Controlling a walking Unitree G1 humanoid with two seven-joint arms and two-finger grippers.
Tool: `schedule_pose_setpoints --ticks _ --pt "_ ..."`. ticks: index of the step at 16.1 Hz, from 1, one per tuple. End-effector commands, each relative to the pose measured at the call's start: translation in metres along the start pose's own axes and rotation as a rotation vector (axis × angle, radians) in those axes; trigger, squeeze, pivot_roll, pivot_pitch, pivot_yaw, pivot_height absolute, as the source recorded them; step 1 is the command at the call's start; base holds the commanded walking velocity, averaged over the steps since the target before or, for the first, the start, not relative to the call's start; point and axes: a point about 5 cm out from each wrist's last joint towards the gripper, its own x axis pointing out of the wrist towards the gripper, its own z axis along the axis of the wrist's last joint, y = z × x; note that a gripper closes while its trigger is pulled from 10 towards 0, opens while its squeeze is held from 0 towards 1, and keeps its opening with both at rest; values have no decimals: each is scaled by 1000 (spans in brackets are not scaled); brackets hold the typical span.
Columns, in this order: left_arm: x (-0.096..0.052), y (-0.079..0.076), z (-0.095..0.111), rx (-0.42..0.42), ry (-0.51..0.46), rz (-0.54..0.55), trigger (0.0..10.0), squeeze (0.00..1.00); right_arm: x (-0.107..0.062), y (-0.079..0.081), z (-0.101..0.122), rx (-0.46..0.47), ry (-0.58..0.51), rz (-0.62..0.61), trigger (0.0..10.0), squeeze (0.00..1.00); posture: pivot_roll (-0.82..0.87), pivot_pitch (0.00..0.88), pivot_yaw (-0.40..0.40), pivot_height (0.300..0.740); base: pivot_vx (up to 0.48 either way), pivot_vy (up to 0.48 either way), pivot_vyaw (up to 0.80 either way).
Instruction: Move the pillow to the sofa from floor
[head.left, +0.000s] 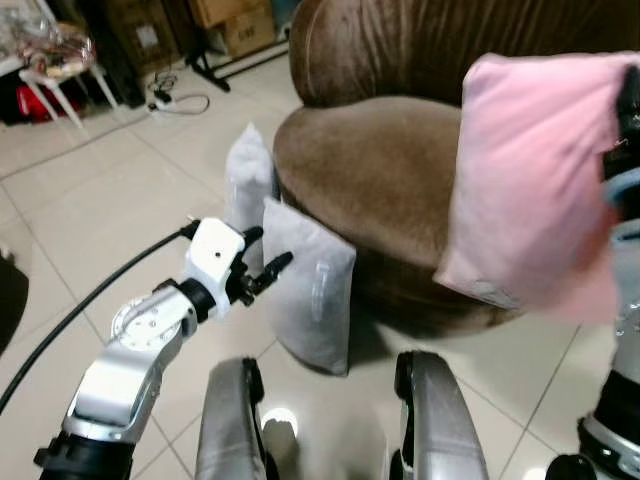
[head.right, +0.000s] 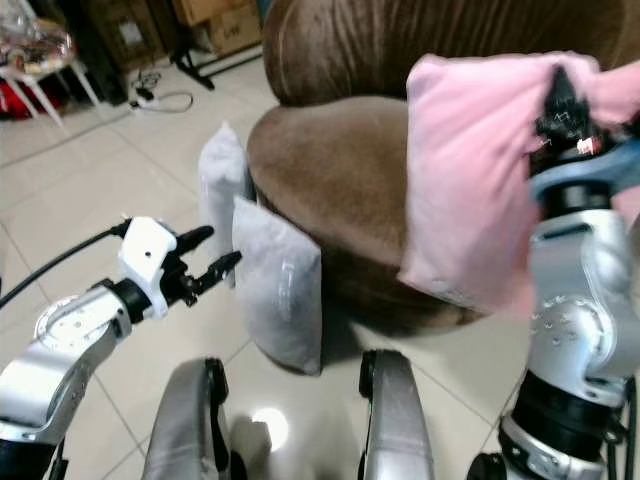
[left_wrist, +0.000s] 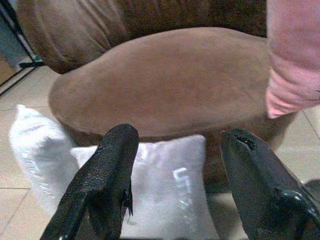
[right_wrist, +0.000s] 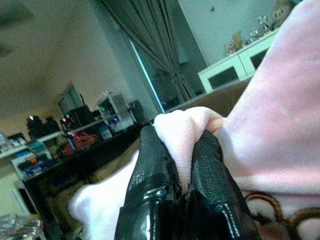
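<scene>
The right gripper (head.right: 562, 105) is up at about 2 o'clock in the head views, its two black fingers (right_wrist: 150, 175) clamped on a bunched fold of the pink pillow (head.right: 470, 170). That pillow hangs in the air, off the floor, in front of the right half of the brown sofa (head.left: 380, 170) and over the front edge of its seat; its lower corner dips below the seat line (no contact with the cushion can be made out). In the right wrist view the pink fabric swells out between the fingertips and spreads away beyond them, with dark curtains (right_wrist: 160, 60) and a white cabinet (right_wrist: 235, 70) behind.

The left gripper (head.left: 268, 266) sits at about 8 o'clock, fingers spread apart and empty, pointing toward a grey pillow (head.left: 310, 295) that stands upright on the tiled floor (head.left: 100, 200), leaning against the sofa base. The fingertips are just beside that pillow's near edge, not touching it as far as can be seen. A second grey pillow (head.left: 250, 175) stands behind the first, toward 11 o'clock, also against the sofa. In the left wrist view both grey pillows lie beyond the parted fingers, the sofa seat above them.

At 10 to 11 o'clock, well away, a white table (head.left: 55, 75) stands with a power strip (head.left: 165, 97) and cable on the floor, and cardboard boxes (head.left: 240, 25) at 11 o'clock.
</scene>
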Motion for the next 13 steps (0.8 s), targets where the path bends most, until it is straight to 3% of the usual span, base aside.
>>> schedule_pose_setpoints --ticks 1,3,5,10,13 --pt "0 11 14 23 -35 60 10000 0 12 20 6 -23 -39 -6 10000 0 -158 0 75 555 0 0 0" --pt "2 14 26 35 -71 75 10000 0 20 32 12 -18 -50 -6 10000 0 -163 0 78 570 0 0 0" --pt "3 20 27 39 -75 146 10000 0 24 57 9 -40 -46 32 10000 0 -158 0 72 590 0 0 0" --pt "-3 24 32 56 -79 240 10000 0 39 72 -13 -37 -13 10 10000 0 -83 0 -12 640 0 0 0" --pt "-5 24 25 59 -47 268 10000 0 38 77 -29 -19 31 26 10000 0 -79 0 -12 660 0 0 0"
